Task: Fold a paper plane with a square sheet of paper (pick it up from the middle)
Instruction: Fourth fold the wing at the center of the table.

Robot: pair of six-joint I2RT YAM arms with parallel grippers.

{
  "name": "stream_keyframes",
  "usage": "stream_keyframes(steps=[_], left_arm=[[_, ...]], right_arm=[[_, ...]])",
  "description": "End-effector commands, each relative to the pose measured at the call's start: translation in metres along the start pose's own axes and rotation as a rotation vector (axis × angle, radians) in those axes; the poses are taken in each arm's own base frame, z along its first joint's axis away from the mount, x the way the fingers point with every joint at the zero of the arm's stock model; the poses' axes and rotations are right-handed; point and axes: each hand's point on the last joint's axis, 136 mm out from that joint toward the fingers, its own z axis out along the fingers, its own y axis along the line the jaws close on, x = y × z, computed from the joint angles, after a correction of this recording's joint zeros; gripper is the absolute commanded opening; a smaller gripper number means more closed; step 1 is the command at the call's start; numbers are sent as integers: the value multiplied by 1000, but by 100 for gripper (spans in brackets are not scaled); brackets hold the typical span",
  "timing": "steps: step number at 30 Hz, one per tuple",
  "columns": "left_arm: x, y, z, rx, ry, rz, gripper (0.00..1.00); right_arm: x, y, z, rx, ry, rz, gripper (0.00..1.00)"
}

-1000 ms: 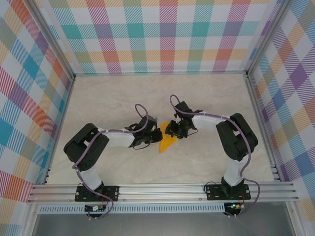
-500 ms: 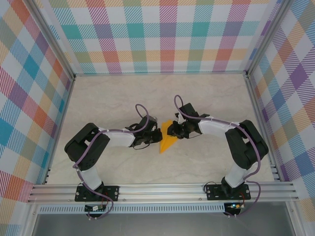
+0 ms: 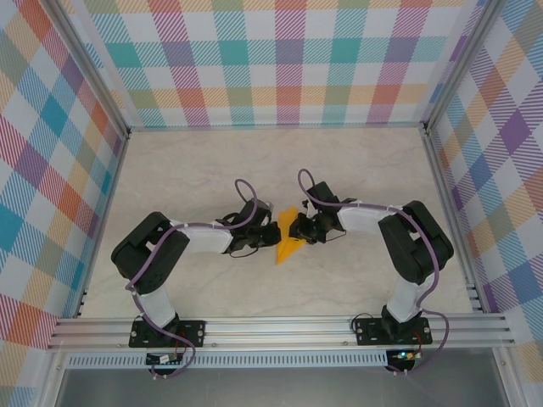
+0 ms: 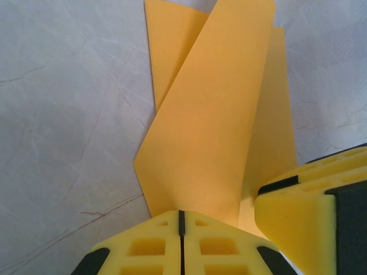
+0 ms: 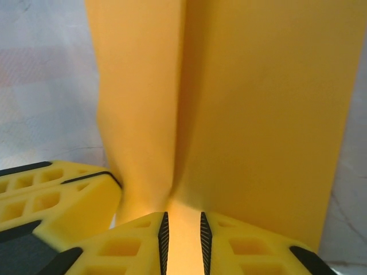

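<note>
Plaid walls [image 3: 288,59], pale veined table [image 3: 365,170]. Over the last second the right gripper [image 3: 299,231] has moved in from beside the paper [image 3: 287,246] and partly closed around it. Its jaws are still part open, not yet pinching a thin orange layer. The left gripper [image 3: 271,234] is unchanged, fingers pressed together on the opposite edge. The paper sits mid-table between both grippers: matte orange, creased into a narrow wedge, one flap raised. Probably mid-fold, only the left side now held for the next crease.
</note>
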Motion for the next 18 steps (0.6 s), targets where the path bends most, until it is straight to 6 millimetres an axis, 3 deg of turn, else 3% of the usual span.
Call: stream_keyframes(steps=[1,11,18], left_arm=[[-7,-5,2,16,-3,19,7],[-13,-8,0,17,-27,35,6],[-9,0,8,-16,-8,35,6]], right_arm=[[-1,-4,3,26,6,9,26],[3,-20,13,79,36,32,27],[2,-13,8,56,24,16,27]])
